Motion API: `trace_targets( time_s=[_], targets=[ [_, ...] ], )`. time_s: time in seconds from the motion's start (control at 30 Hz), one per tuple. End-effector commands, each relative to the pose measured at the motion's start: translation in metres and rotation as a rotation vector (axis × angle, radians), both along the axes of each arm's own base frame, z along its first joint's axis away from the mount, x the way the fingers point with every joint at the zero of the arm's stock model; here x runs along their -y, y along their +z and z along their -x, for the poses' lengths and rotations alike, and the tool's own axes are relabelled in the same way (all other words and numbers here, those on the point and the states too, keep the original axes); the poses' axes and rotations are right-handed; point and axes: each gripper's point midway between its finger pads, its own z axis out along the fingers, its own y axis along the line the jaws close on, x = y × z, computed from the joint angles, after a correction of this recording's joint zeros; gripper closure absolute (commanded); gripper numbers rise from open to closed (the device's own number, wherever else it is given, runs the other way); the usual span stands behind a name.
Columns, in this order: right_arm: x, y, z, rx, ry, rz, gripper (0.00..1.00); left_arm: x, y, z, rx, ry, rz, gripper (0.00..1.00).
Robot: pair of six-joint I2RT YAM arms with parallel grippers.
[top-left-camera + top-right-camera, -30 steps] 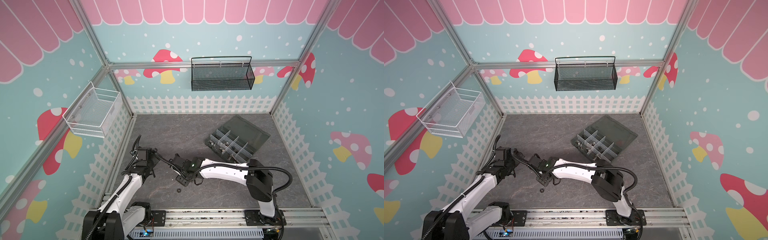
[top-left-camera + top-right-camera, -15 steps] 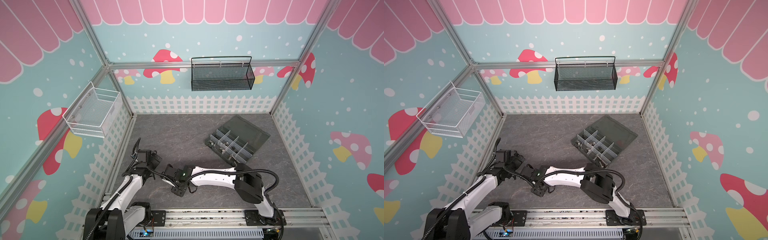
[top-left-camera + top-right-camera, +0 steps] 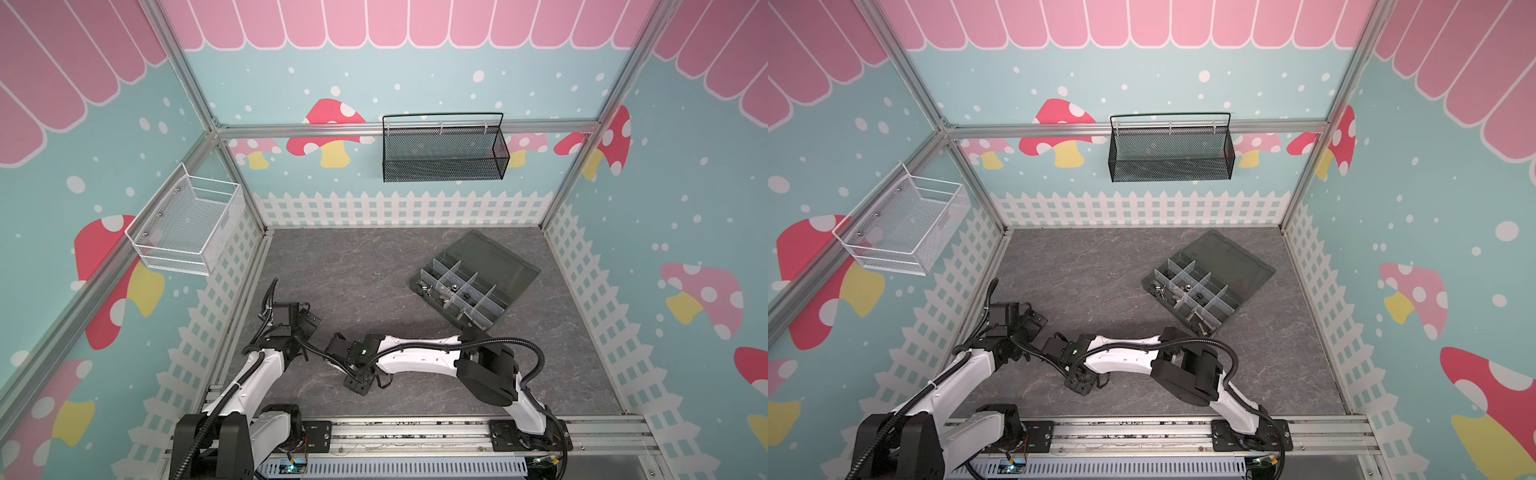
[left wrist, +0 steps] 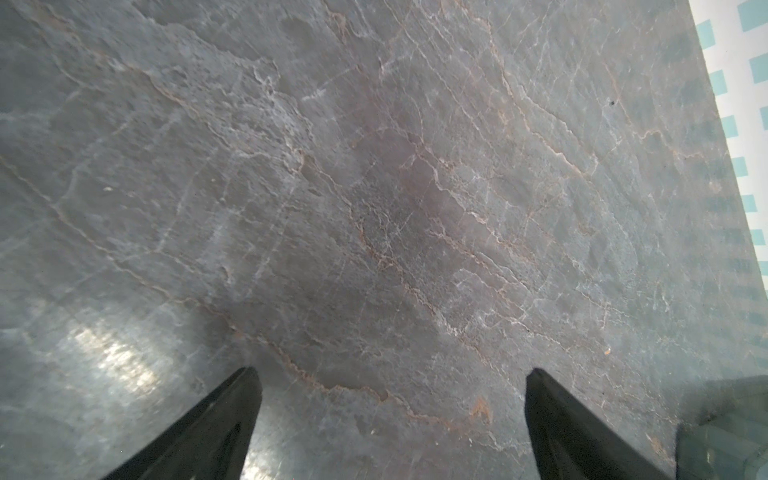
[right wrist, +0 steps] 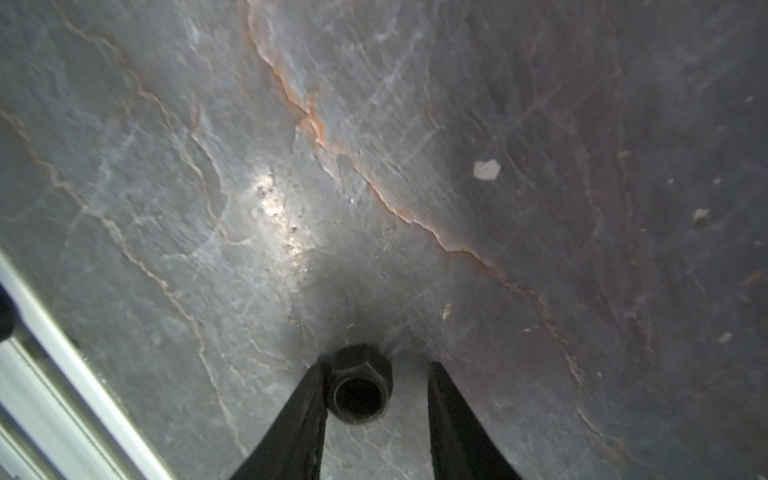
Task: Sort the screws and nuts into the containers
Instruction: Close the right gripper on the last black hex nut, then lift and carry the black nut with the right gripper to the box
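Note:
A black hex nut lies on the grey mat between the fingers of my right gripper. One finger touches it and the other stands a little apart, so the jaws are open around it. In both top views the right gripper points down at the mat near the front and hides the nut. My left gripper is wide open over bare mat, at the left. The organizer box sits at the back right with its lid open, and small silver screws and nuts lie in its compartments.
A black mesh basket hangs on the back wall and a white wire basket on the left wall. An aluminium rail runs along the front edge, close to the right gripper. Small white specks dot the mat.
My right gripper has moved toward the front edge, come down over the black nut, and its jaws have narrowed. The left gripper has shifted slightly and stays wide open.

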Motion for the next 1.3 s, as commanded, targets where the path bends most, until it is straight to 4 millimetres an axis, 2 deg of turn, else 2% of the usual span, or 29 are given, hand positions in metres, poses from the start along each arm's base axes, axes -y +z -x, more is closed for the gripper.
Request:
trace_targets(
  time_s=[0.0, 0.4, 0.67, 0.87, 1.0, 1.27],
  targets=[
    [0.008, -0.017, 0.001, 0.021, 0.001, 0.071, 0.61, -0.003, -0.002, 0.001, 0.004, 0.006, -0.001, 0.0],
    [0.02, -0.031, -0.003, 0.04, -0.025, 0.113, 0.69, -0.004, 0.0, 0.002, 0.013, 0.002, -0.003, 0.0],
    [0.032, -0.031, -0.006, 0.026, -0.075, 0.117, 0.84, -0.007, 0.002, 0.003, 0.02, 0.011, -0.015, 0.0],
    [0.049, -0.018, -0.024, 0.004, -0.188, 0.067, 0.93, -0.009, 0.006, 0.002, 0.035, 0.011, -0.023, 0.0],
    [0.068, -0.012, -0.042, 0.014, -0.286, 0.056, 1.0, -0.009, 0.005, 0.003, 0.033, 0.009, -0.023, 0.0],
    [0.105, -0.01, -0.07, -0.047, -0.465, 0.014, 1.0, -0.009, 0.003, 0.005, 0.026, 0.007, -0.02, 0.0]
  ],
)
